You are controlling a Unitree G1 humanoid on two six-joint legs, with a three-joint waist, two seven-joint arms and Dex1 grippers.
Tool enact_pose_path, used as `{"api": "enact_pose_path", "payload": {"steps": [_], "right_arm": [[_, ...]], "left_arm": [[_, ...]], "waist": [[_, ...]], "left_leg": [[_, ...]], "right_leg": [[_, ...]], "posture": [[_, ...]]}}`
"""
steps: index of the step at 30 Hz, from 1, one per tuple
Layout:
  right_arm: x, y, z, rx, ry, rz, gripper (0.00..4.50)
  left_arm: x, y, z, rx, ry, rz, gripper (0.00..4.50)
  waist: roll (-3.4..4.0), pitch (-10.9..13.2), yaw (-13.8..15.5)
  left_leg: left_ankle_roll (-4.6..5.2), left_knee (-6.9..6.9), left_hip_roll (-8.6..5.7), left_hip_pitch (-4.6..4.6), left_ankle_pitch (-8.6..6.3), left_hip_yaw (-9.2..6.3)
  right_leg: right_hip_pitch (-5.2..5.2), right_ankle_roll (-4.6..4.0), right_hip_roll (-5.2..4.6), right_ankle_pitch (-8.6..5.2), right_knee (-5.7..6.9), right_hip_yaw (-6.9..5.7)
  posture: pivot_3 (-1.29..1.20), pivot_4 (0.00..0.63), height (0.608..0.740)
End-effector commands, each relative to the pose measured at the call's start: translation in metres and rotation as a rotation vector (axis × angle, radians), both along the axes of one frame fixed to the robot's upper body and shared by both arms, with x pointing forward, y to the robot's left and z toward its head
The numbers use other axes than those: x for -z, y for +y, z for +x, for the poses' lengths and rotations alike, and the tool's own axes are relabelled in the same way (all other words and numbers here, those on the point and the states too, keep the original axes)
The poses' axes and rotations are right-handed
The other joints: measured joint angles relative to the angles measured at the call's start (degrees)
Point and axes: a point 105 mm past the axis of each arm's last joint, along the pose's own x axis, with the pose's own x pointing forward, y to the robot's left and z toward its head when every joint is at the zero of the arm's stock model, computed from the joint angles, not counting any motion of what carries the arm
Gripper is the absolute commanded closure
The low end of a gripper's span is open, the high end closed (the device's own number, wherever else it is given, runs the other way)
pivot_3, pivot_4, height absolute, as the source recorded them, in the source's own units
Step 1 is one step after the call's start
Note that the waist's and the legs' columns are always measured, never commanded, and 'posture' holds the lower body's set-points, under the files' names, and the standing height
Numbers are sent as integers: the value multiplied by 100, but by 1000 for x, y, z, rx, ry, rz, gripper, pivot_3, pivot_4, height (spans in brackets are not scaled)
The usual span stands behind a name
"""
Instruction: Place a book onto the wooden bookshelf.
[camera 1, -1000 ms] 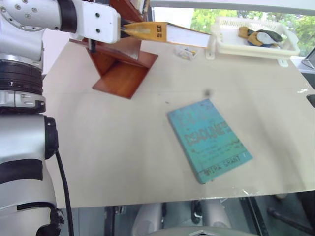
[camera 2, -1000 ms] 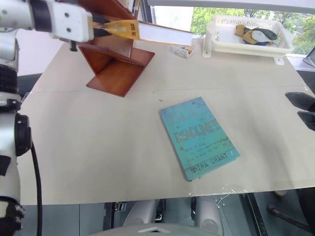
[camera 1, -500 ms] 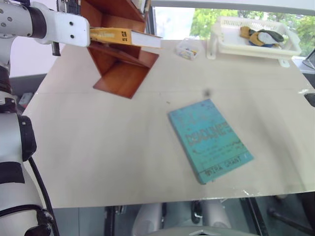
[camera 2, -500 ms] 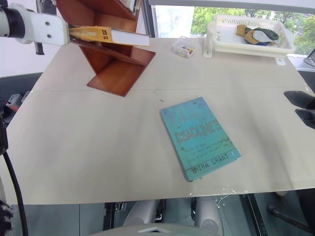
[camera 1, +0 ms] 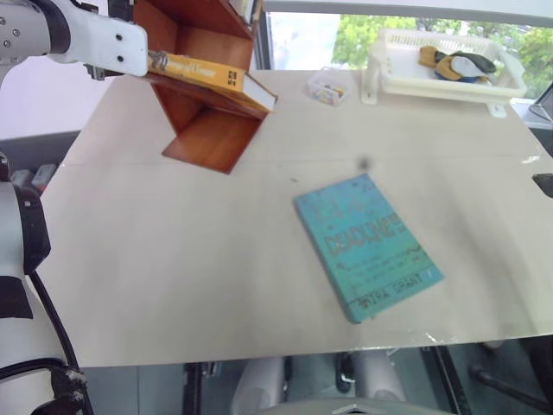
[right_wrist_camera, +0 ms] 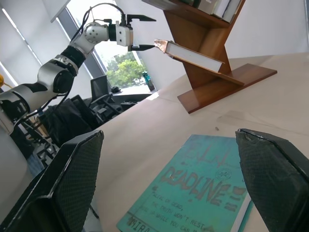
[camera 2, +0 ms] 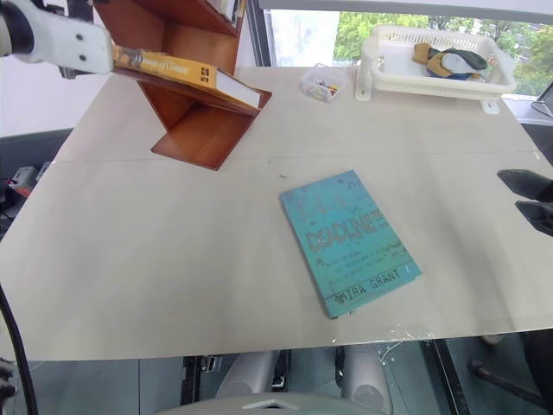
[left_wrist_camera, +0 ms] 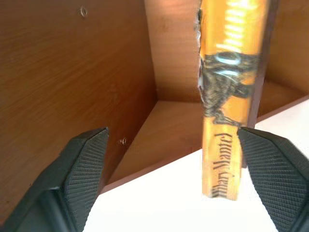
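The yellow-orange book lies tilted on a slanted board of the reddish-brown wooden bookshelf at the table's far left. Its white page edges face the table's middle. My left gripper is at the book's spine end and stands open. In the left wrist view the spine runs between the spread fingers, close to one of them. My right gripper is open at the table's right edge, with nothing between its fingers.
A teal-blue book lies flat in the middle of the table. A white plastic basket with gloves stands at the far right. A small clear box sits beside it. More books stand on the shelf's upper board.
My left gripper carried the yellow-orange book left into the bookshelf and opened. The book now rests tilted on the slanted board. The right gripper stayed put.
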Motion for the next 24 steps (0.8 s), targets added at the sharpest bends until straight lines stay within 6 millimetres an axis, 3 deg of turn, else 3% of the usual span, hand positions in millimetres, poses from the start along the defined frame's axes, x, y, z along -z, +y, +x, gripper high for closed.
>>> {"api": "enact_pose_path", "payload": {"steps": [1,4,8,10,12,18,21,24], "right_arm": [[-3,-2,-6,21,-44,-75,0],[14,-8,-5,85,-12,-182,0],[47,-21,-4,175,40,-312,0],[60,-30,-3,248,39,-320,0],[72,-38,0,319,34,-350,0],[103,-53,11,443,-9,-468,0],[108,-54,15,458,-29,-468,0],[112,-56,16,461,-25,-472,0]], "left_arm": [[-13,-7,-15,117,17,-263,83],[-4,-24,-32,328,168,-614,83],[41,-33,-68,428,410,-1002,83],[91,-38,-79,341,502,-1138,83],[128,-47,-95,279,607,-1271,83],[208,-72,-120,55,689,-1416,83],[231,-73,-117,-21,663,-1455,83],[241,-76,-117,-35,681,-1477,83]], "waist": [[0,0,-2],[11,-6,1],[9,-4,-86],[10,-5,-139],[16,-8,-164],[12,-4,-1],[27,-9,47],[27,-10,45]], "left_leg": [[-1,0,0,0,0,2],[-16,2,-1,1,9,4],[-26,8,4,2,14,6],[-26,15,7,0,15,2],[-27,14,7,19,13,5],[-18,17,5,47,4,2],[-25,17,7,64,11,-1],[-25,13,18,122,11,0]], "right_leg": [[0,0,-1,0,0,1],[0,-5,-10,3,7,0],[-2,-15,-9,10,10,8],[0,-15,-5,11,10,8],[16,-8,-19,15,2,39],[43,17,-8,13,0,59],[57,-1,8,20,2,55],[108,-17,22,10,1,58]], "posture": [[0,150,707],[0,150,707],[0,150,707],[0,150,707],[0,150,707],[0,150,707],[0,150,707],[0,150,707]]}}
